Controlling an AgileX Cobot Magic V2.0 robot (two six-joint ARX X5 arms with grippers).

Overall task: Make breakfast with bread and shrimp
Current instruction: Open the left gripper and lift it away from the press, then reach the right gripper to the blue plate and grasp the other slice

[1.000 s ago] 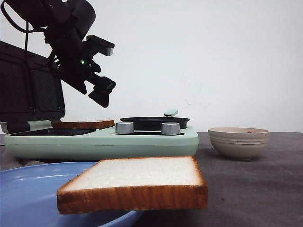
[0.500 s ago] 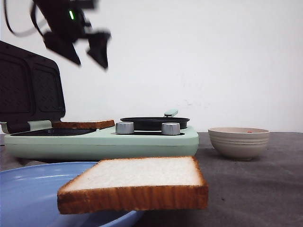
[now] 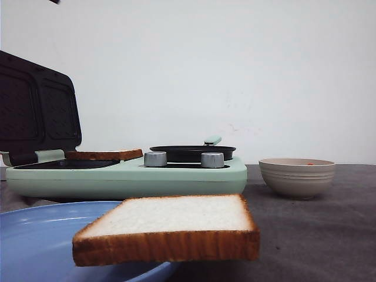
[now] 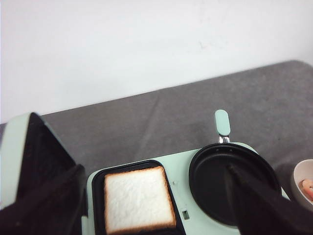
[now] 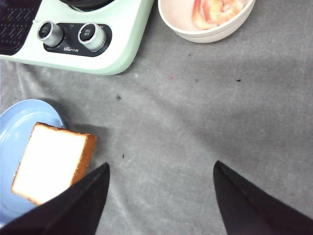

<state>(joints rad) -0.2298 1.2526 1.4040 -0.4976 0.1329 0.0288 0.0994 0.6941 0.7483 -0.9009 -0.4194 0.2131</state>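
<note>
left arm has lifted clear out of the front view; a second ago it hung over the maker, now only the wrist cams show grippers. left gripper fingers spread wide, empty, high above the maker. right gripper also spread apart, holding nothing, over bare cloth. one bread slice lies flat in the maker's square plate, lid up to the left of it; second slice sits on the blue plate, overhanging its rim. shrimp in the bowl, well apart to the right. reads as first slice placed, shrimp likely next, round pan empty. grey cloth table, plain white wall behind.
</note>
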